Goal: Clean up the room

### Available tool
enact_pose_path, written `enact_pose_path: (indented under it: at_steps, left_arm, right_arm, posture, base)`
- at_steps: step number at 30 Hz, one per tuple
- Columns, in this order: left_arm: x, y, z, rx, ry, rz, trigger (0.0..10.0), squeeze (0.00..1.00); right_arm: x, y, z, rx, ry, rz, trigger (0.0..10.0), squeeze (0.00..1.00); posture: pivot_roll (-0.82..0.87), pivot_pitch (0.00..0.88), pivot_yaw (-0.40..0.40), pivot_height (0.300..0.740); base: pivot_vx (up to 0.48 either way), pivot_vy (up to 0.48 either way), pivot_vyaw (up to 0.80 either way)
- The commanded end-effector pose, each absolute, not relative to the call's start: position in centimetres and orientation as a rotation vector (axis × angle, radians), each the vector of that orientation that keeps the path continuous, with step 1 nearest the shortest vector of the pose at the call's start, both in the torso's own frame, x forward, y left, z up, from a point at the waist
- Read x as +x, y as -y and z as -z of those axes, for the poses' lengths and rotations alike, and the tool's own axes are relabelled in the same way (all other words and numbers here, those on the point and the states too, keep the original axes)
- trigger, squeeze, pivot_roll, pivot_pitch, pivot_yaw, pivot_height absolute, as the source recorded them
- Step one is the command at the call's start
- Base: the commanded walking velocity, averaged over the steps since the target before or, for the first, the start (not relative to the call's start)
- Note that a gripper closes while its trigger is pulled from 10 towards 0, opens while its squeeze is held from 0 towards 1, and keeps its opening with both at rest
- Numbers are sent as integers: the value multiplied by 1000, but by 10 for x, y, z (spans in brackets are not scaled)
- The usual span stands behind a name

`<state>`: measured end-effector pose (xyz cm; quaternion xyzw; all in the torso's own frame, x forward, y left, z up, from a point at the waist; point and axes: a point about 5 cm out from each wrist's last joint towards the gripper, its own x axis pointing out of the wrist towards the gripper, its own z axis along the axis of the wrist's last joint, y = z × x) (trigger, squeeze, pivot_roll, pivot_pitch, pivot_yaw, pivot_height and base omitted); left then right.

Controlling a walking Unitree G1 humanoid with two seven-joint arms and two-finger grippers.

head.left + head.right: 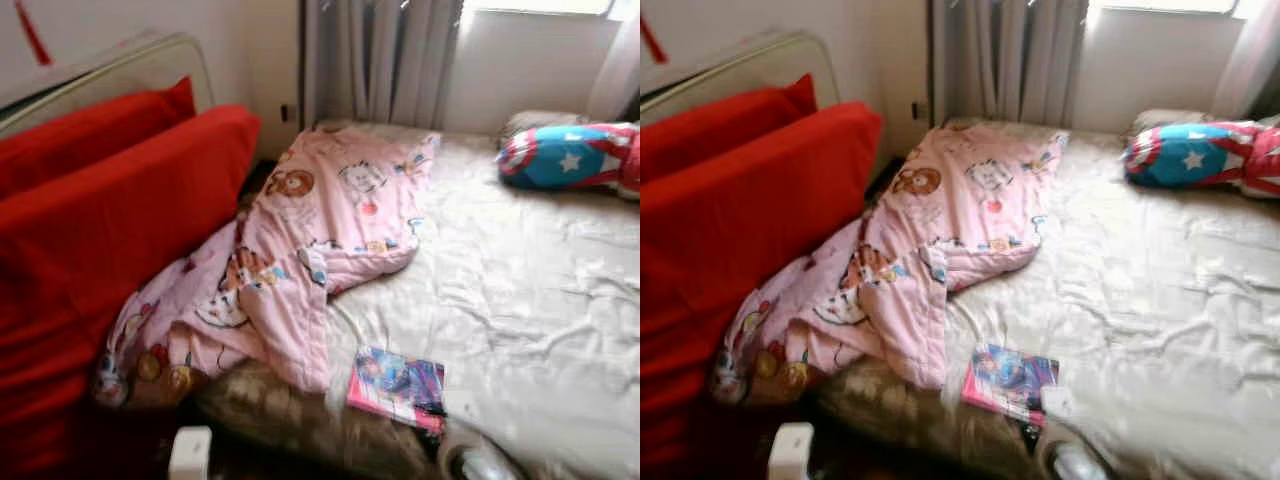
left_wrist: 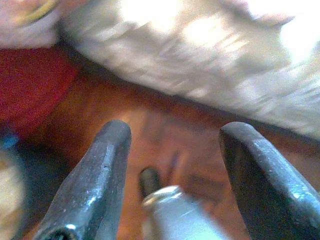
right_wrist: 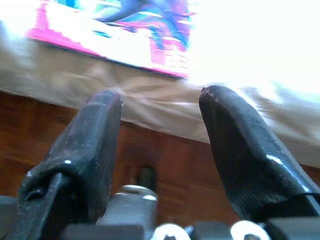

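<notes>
A pink cartoon-print quilt point(image 1: 300, 240) lies crumpled on the left side of the bed point(image 1: 520, 300), spilling over its near corner. A pink and blue book point(image 1: 395, 385) lies flat at the bed's near edge. A round blue, red and white star pillow point(image 1: 570, 155) rests at the far right. My right gripper point(image 3: 161, 95) is open, low in front of the bed's edge, just below the book point(image 3: 125, 25). My left gripper point(image 2: 175, 130) is open over the wooden floor point(image 2: 100, 100), beside the bed's side point(image 2: 200, 50). Neither holds anything.
Large red cushions point(image 1: 100, 220) stand against a headboard at the left, close to the quilt. Grey curtains point(image 1: 380, 60) and a bright window are behind the bed. The beige sheet is wrinkled and bare at the right.
</notes>
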<state>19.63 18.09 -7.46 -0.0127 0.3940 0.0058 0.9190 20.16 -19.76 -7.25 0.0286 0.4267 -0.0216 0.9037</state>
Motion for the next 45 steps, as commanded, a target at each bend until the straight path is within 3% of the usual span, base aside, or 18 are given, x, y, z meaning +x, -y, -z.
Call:
enact_pose_path:
  at_steps: [1,14,30,45]
  left_arm:
    - [189,-193,77,-16,-836,-47,10000,0]
    - [220,-190,55,-48,-650,-7,10000,0]
    - [206,-190,67,-73,-735,-57,10000,0]
    - [215,-189,61,-84,-691,-52,10000,0]
  right_arm:
    - [211,186,69,77,-852,19,10000,0]
    - [213,184,66,146,-774,31,10000,0]
    - [212,185,67,117,-812,25,10000,0]
    - [211,185,68,129,-811,25,10000,0]
  posture:
    - [-10,0,-41,740]
    - [-10,0,-41,740]
    - [-15,7,-43,740]
    - [-13,2,-41,740]
  base:
    - [0,0,0]
    - [0,0,0]
    - [95,0,288]
    - [173,0,0]
